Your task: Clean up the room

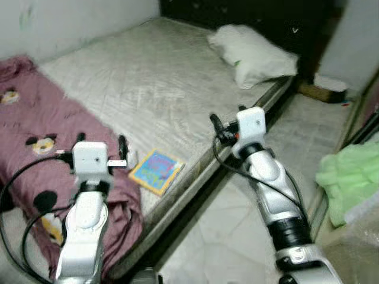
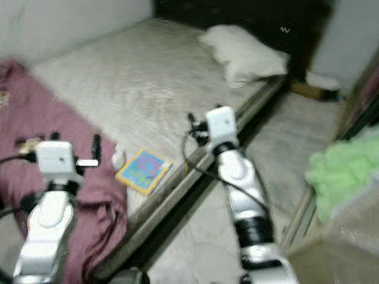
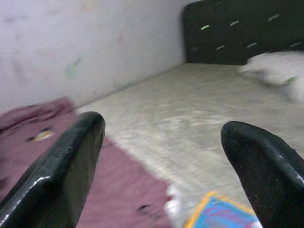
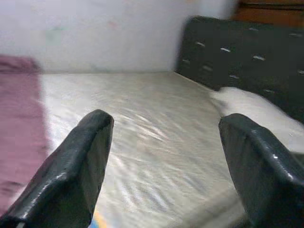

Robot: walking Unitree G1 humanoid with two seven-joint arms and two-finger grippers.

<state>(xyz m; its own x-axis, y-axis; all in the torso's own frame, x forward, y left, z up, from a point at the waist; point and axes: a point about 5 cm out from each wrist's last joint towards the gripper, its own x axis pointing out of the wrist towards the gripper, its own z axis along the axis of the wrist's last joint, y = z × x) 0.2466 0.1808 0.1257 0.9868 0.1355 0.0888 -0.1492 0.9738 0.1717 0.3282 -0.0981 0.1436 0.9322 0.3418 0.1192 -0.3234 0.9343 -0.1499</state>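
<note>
While the robot stands at the bedside with both arms raised, the bed (image 1: 166,89) takes up the upper left and centre of the head view, its pale mattress mostly bare. A maroon blanket (image 1: 35,136) with cartoon prints lies bunched across the left of the frame, spilling toward the mattress edge at lower left, so it looks like something to straighten or fold. A white pillow (image 1: 251,53) sits at the upper centre right against the dark headboard (image 3: 237,33), roughly where it belongs. At the right edge a light green cloth (image 1: 349,177) lies heaped off the bed, probably another item to tidy. Near the mattress edge at lower centre lies a colourful book (image 1: 156,170), just beside the blanket, likely the nearest loose object. The left gripper (image 3: 166,156) hovers above the blanket close to the book, fingers spread and empty. The right gripper (image 4: 166,156) hangs over the bed's edge, likewise spread with nothing between its fingers.
</note>
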